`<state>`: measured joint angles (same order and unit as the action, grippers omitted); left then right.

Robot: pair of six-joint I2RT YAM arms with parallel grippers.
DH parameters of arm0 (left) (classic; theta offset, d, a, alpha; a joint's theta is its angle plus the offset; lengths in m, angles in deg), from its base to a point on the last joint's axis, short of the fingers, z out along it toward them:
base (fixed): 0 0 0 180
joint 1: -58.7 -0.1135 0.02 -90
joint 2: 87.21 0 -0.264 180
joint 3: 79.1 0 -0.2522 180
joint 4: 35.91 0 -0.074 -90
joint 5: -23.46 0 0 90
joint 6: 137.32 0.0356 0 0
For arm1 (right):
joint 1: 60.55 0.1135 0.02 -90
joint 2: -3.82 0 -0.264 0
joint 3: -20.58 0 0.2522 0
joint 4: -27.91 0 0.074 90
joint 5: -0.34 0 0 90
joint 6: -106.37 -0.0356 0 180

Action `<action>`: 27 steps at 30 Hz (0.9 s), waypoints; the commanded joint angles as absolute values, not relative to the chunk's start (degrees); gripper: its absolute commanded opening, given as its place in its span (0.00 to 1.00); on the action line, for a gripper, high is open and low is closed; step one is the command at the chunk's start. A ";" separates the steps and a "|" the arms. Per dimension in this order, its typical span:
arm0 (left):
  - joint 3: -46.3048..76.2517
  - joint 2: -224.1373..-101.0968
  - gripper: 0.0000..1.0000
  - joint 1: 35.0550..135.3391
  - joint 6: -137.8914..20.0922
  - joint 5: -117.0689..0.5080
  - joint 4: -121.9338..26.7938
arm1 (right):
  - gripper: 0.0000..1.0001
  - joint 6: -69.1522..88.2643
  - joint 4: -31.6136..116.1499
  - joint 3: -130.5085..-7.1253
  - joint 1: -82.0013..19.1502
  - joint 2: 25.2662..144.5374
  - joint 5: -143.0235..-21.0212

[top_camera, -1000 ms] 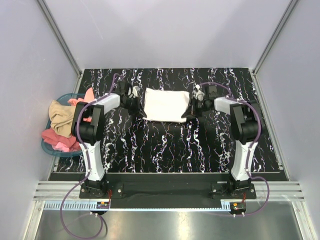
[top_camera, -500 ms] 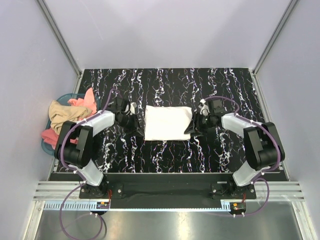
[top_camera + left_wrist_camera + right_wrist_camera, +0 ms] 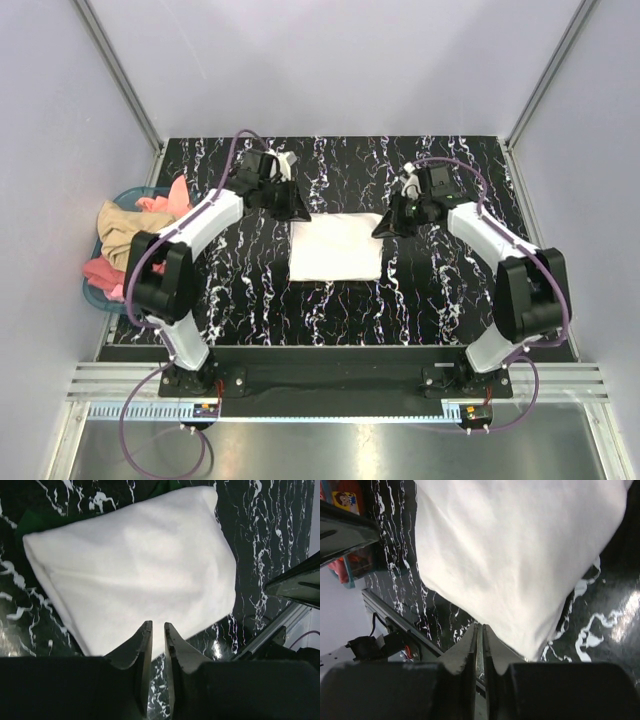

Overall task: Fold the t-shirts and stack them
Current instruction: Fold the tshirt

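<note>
Now I hold both empty, nearly closed grippers, left (image 3: 298, 212) and right (image 3: 383, 228), above the folded cream-white t-shirt (image 3: 335, 247) lying on the table; next comes squaring edges.

Folded cream-white t-shirt (image 3: 132, 565) lies flat on black marbled table (image 3: 270, 525). Dark table shows beyond its far edge. Left gripper (image 3: 158, 632) jaws nearly together, empty, over shirt's far edge.

Folded t-shirt (image 3: 335, 248) centred; basket (image 3: 100, 292) left
</note>
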<state>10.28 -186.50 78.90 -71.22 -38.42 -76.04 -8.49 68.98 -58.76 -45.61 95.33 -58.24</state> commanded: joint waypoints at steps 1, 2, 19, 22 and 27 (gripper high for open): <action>5.07 -195.02 0.20 78.82 -68.95 -37.53 -74.28 | 0.14 -6.49 63.48 -62.87 -45.70 102.58 -52.84; 3.66 -196.79 0.20 78.74 -68.42 -38.15 -74.28 | 0.14 -6.05 62.51 -63.92 -45.61 104.44 -52.32; -10.41 -210.19 0.23 74.08 -67.53 -38.95 -74.89 | 0.36 -0.68 63.02 -85.82 -46.58 122.14 -53.28; -9.89 -205.54 0.24 74.25 -67.97 -38.59 -76.56 | 0.41 -1.55 64.17 -83.46 -46.58 116.34 -51.96; -0.68 -196.47 0.24 76.10 -67.80 -39.12 -77.53 | 0.26 -3.23 64.53 -71.36 -46.58 107.38 -45.74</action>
